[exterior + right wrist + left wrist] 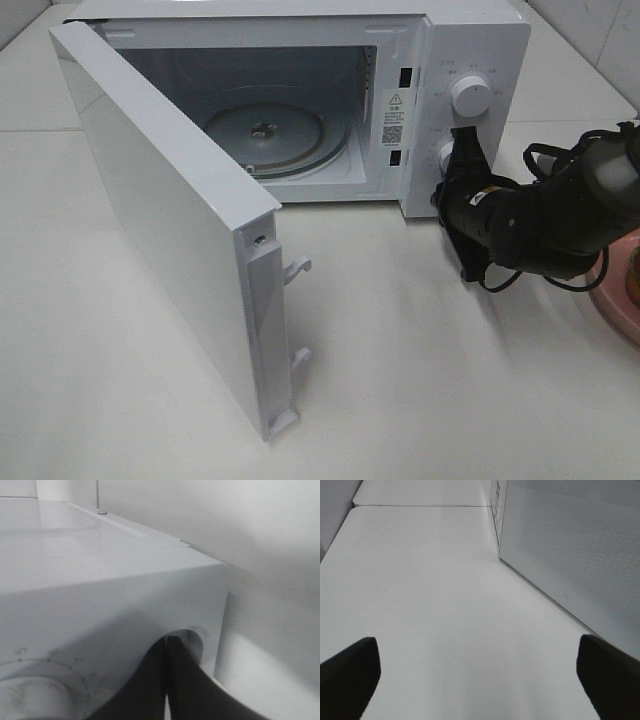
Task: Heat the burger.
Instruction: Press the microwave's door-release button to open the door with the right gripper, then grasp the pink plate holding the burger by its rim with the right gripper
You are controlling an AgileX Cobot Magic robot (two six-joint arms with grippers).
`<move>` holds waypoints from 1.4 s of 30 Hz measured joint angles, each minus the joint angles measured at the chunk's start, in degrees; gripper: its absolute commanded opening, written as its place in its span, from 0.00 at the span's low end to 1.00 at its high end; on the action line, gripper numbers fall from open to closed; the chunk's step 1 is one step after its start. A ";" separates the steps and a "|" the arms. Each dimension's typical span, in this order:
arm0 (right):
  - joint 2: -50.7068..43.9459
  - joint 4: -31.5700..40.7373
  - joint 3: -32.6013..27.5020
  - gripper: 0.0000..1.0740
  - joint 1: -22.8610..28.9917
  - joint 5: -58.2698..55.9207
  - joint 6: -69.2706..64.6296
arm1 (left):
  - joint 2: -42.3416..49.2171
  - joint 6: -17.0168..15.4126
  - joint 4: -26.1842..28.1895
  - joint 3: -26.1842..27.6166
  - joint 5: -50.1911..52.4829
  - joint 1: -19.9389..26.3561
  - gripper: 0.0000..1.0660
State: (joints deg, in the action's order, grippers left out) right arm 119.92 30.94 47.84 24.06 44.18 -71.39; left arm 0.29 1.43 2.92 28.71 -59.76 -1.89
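Note:
The white microwave stands at the back with its door swung wide to the left and its glass turntable bare. My right gripper is shut, nothing between its fingers, with its tips at the lower knob of the control panel, under the upper knob. The burger shows only as a brownish sliver at the right frame edge, on the pink plate behind my right arm. My left gripper is open over bare table beside the door's outer face. It is out of the high view.
The open door reaches far forward over the left half of the white table, with its latch hooks sticking out. My right arm and its cable lie between the microwave front and the plate.

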 measured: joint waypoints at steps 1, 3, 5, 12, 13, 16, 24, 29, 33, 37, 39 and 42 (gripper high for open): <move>-0.23 -0.46 -0.46 0.00 0.00 0.46 0.00 | 0.00 0.00 0.00 0.00 0.00 0.00 0.94; -0.46 -0.69 -0.74 0.00 0.00 0.63 0.00 | 0.00 0.00 0.00 0.00 0.00 0.00 0.94; -0.74 -1.09 -0.97 0.00 -0.06 0.40 -0.06 | 0.00 0.00 0.00 0.00 0.00 0.00 0.94; -1.38 -2.46 -2.23 0.00 -0.17 1.03 -0.80 | 0.00 0.00 0.00 0.00 0.00 0.00 0.94; -1.49 -2.52 -2.46 0.00 -0.17 1.26 -0.86 | 0.00 0.00 0.00 0.00 0.00 0.00 0.94; -2.06 -2.98 -3.21 0.00 -0.17 1.60 -0.86 | 0.00 0.00 0.00 0.00 0.00 0.00 0.94; -2.58 -2.69 -4.35 0.00 0.63 3.04 -0.92 | 0.00 0.00 0.00 0.00 0.00 0.00 0.94; -2.69 -2.29 -4.87 0.00 1.26 3.84 -0.92 | 0.00 0.00 0.00 0.00 0.00 0.00 0.94; -3.32 -1.72 -5.73 0.00 1.60 3.84 -0.92 | 0.00 0.00 0.00 0.00 0.00 0.00 0.94; -4.01 -1.32 -6.88 0.00 1.83 3.84 -0.92 | 0.00 0.00 0.00 0.00 0.00 0.00 0.94; -4.81 -0.74 -7.85 0.00 1.89 3.84 -0.86 | 0.00 0.00 0.00 0.00 0.00 0.00 0.94; -6.47 0.06 -9.51 0.00 2.06 3.67 -0.29 | 0.00 0.00 0.00 0.00 0.00 0.00 0.94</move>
State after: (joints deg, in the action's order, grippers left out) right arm 113.45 31.00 38.33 26.13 47.84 -71.68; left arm 0.29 1.43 2.92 28.71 -59.76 -1.89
